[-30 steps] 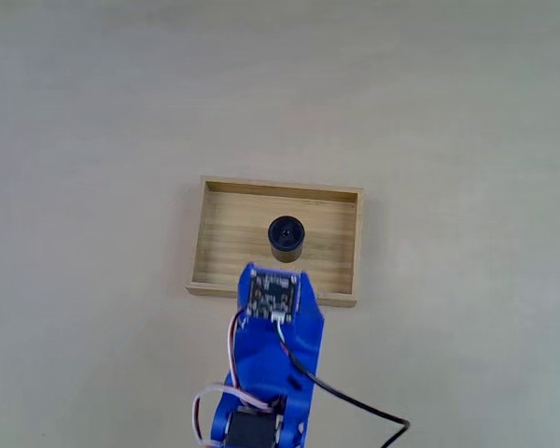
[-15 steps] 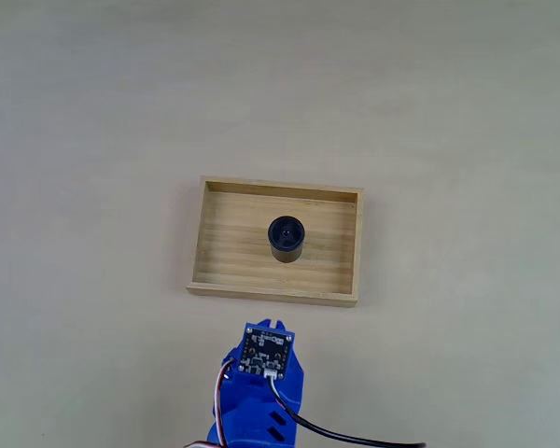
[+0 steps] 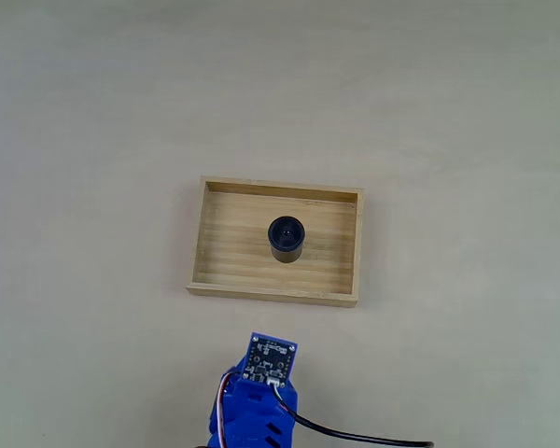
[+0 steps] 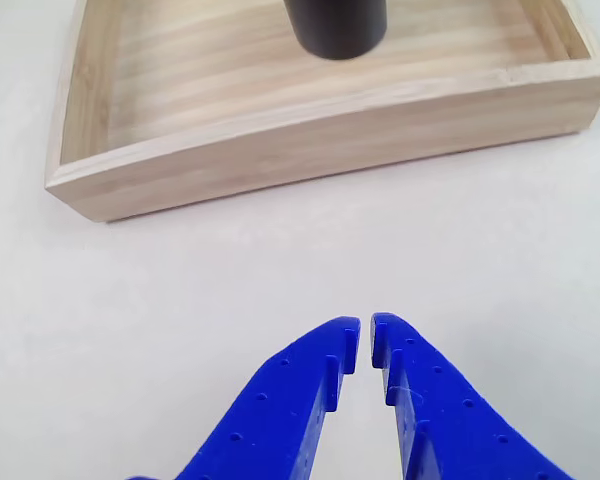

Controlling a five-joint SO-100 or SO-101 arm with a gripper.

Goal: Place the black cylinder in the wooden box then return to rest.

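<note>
**A:** Cylinder (image 3: 286,240) status?

**B:** Upright in the box (image 3: 217,282), about mid-floor, clear of all four walls. Other view has its lower part (image 4: 337,28) standing on the slatted floor behind the near wall (image 4: 310,140).

**A:** Gripper?

**B:** Gripper (image 4: 365,337) empty, tips nearly together, only a thin slit between them. Sits over bare table (image 4: 180,270), apart from the box, on its near side. Nothing pinched.

**A:** Where's the arm in the fixed view?

**B:** Arm (image 3: 257,401) at the bottom edge, below the box, not overlapping it. Small circuit board (image 3: 270,358) on top of it, black cable (image 3: 355,437) running off to the right.

**A:** So place is done?

**B:** Looks done: cylinder inside, standing, released. Left, as I judge it: the return to rest. Can't tell from these shots whether the arm is at rest pose already or partway there.

**A:** Risk?

**B:** Low. Nothing near the box to knock.
</note>
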